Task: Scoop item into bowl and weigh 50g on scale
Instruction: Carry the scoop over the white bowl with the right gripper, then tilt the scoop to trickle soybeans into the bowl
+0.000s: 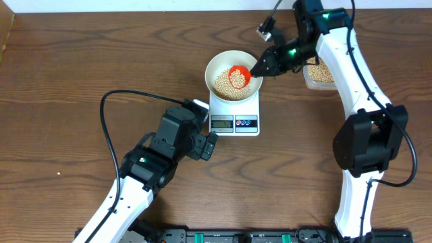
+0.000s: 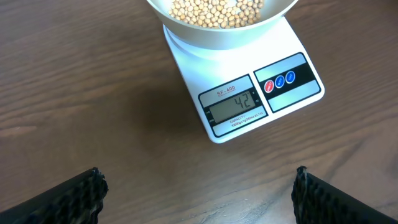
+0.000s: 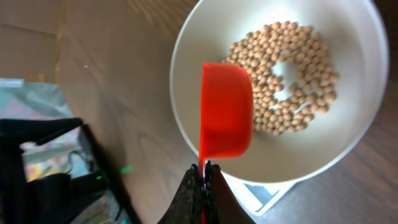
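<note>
Right, from overhead the white bowl (image 1: 214, 66) sits on the scale (image 1: 234, 116) in the upper middle of the frame. The right gripper (image 1: 259, 67) reaches in from the upper right, and a red scoop (image 1: 238, 76) hangs over the bowl's right half. The right wrist view gives what that one can't: the two fingers pressed together at bottom centre, clamped on the scoop's thin handle. There the cup hangs over the bowl's bare inner wall, left of the beans (image 3: 286, 74). That some lie in the cup, I can tell from overhead. Over to the left wrist view, and here the display (image 2: 239, 104) can be read: it shows 42, with round red and blue buttons (image 2: 278, 81) just right of it. The left gripper (image 2: 198, 177) holds nothing, its fingers spread wide at the lower corners over the wooden table (image 2: 93, 93). The beans are small, round, smooth and pale tan, a shallow heap across the bowl's bottom. More show in a clear tub (image 1: 322, 73) at upper right overhead.
</note>
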You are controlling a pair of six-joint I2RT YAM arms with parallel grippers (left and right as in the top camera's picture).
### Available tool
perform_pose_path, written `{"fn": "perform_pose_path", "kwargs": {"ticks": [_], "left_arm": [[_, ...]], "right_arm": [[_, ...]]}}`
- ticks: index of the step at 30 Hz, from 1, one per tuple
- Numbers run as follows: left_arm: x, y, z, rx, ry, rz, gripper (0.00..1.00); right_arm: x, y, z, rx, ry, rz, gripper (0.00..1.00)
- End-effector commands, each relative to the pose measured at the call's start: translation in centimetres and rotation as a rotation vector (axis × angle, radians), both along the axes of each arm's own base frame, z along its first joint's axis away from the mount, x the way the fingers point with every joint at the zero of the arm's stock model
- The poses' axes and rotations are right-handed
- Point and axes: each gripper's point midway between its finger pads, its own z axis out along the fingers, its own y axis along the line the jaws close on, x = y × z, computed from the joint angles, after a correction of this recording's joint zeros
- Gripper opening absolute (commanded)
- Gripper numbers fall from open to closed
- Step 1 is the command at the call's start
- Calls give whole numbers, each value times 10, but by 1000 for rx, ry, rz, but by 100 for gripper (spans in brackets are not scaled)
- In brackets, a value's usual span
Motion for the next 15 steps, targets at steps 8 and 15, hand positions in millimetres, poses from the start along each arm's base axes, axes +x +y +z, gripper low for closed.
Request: {"fn": "perform_pose_path", "kwargs": {"ticks": [8,15], "left_arm": [[3,1,3,5,-8,3,97],[3,1,3,5,-8,3,97]], "right_arm": [[14,2,18,-58,-99,-53,1],[19,4,20,-51,-127,-54,1]]}}
